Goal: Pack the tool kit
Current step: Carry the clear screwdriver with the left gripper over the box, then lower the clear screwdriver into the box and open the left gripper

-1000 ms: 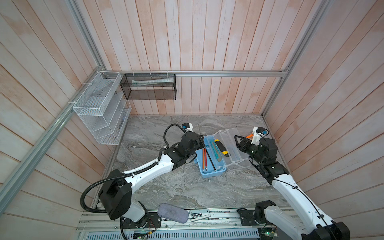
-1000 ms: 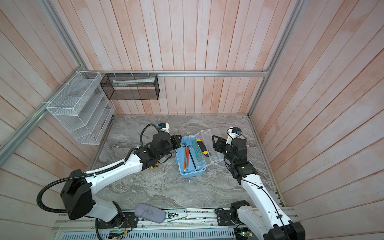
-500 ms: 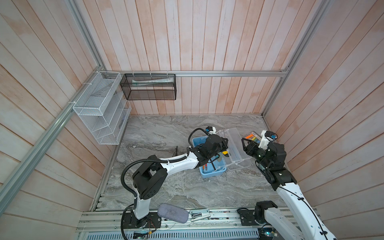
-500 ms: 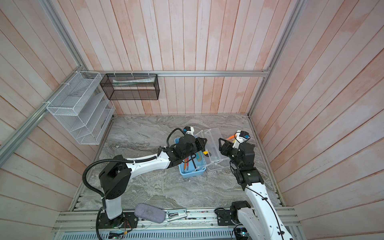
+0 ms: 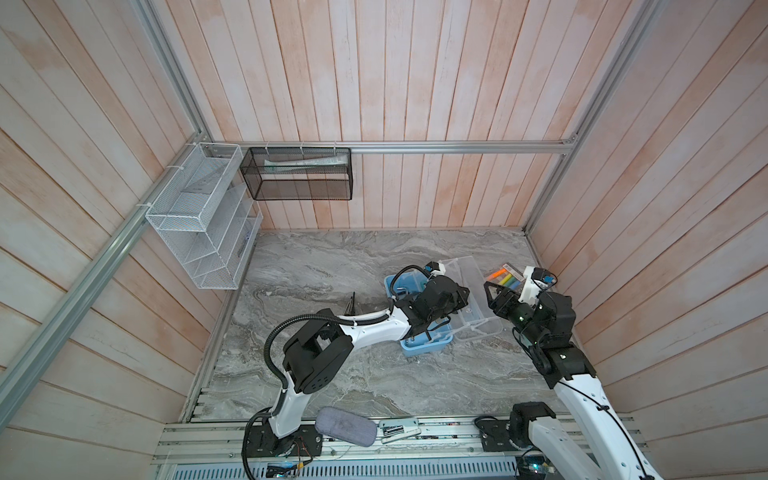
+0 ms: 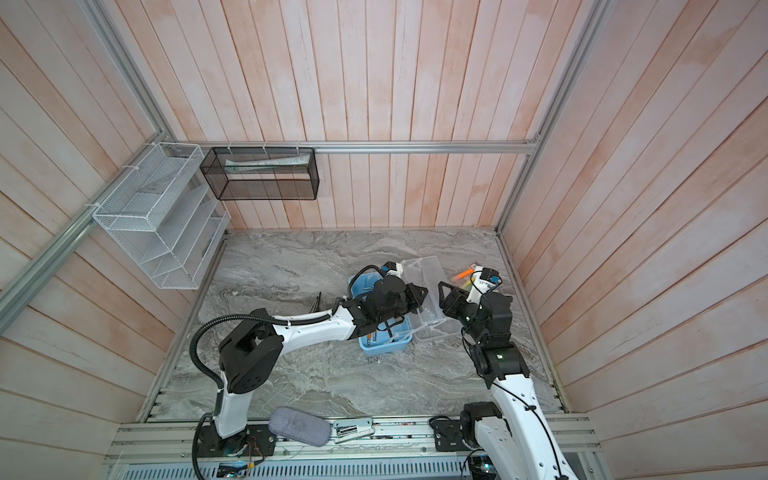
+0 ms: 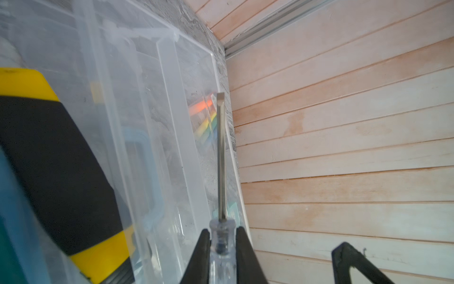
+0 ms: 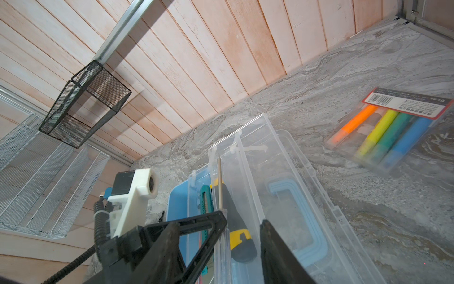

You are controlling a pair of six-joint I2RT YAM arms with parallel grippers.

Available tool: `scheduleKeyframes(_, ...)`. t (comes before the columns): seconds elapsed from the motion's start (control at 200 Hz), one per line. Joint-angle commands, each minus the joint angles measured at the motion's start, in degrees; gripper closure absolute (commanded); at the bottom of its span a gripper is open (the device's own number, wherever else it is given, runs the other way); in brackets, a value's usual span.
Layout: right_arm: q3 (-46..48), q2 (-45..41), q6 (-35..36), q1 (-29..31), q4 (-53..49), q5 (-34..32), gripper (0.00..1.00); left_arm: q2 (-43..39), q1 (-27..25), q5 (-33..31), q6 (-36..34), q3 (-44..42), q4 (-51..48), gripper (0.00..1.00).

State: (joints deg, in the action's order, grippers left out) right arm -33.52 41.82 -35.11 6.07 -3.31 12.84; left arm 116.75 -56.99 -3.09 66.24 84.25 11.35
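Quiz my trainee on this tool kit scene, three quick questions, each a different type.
1. Fill in: the clear plastic lid of the rectangular light-blue plastic box is ____.
2. True or false: the left gripper is shut on a clear-handled flat-blade screwdriver.
3. The pack of bright coloured markers lies: A in the box; B on the grey marble table; C in the left gripper.
Key: 1 open; 2 true; 3 B.

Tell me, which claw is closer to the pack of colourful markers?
Right. The right claw hovers just beside the marker pack, at the clear lid's edge. The left claw, holding a screwdriver, is farther off, over the blue box.
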Motion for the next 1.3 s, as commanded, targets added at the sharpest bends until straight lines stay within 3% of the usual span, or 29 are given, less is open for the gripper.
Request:
scheduleKeyframes(0.0, 0.6, -0.7, 0.9, -0.3, -0.7, 0.8, 0.47, 1.2, 0.1, 0.7, 0.2, 1.5, -0.5, 1.0)
scheduleKeyframes(0.15, 1.0, -0.8, 0.9, -0.4, -0.5, 0.8, 0.48, 0.5, 0.0, -0.7, 0.1, 1.1, -1.7, 1.0)
scheduleKeyframes(0.285, 1.1, -0.7, 0.9, -0.3, -0.4, 0.7, 0.47, 0.0, 0.0, -1.8, 0.0, 0.5, -2.4, 0.81)
scheduleKeyframes(0.44, 1.1, -0.3, 1.1, -0.4, -0.5, 0.9, 0.47, 0.1, 0.0, -2.5, -0.3, 0.9, -3.5, 0.67)
scheduleKeyframes(0.645, 1.0, -0.3, 1.4, -0.4, -0.5, 0.9, 0.47, 0.1, 0.0, -3.1, -1.8, 2.1, -5.5, 0.66)
scheduleKeyframes(0.835, -0.6, 1.2, 1.9, -0.3, -0.8, 2.1, 0.47, -3.5, 0.0, -5.2, -14.3, 2.8, -6.7, 0.66)
scheduleKeyframes(0.97, -3.1, 2.3, 3.3, 0.6, -2.1, 3.5, 0.48, -7.1, 0.1, -11.7, -25.9, 4.5, -17.4, 0.64)
scheduleKeyframes(1.075, -5.1, 3.0, 4.5, 4.7, -3.2, 0.4, 0.48, -9.5, 0.1, -18.2, -32.1, 4.1, -27.7, 0.63)
scheduleKeyframes(1.295, -7.2, 6.4, 5.9, 18.1, -3.5, -9.1, 0.48, -16.5, 1.6, -31.0, -29.9, -6.9, -44.2, 0.61)
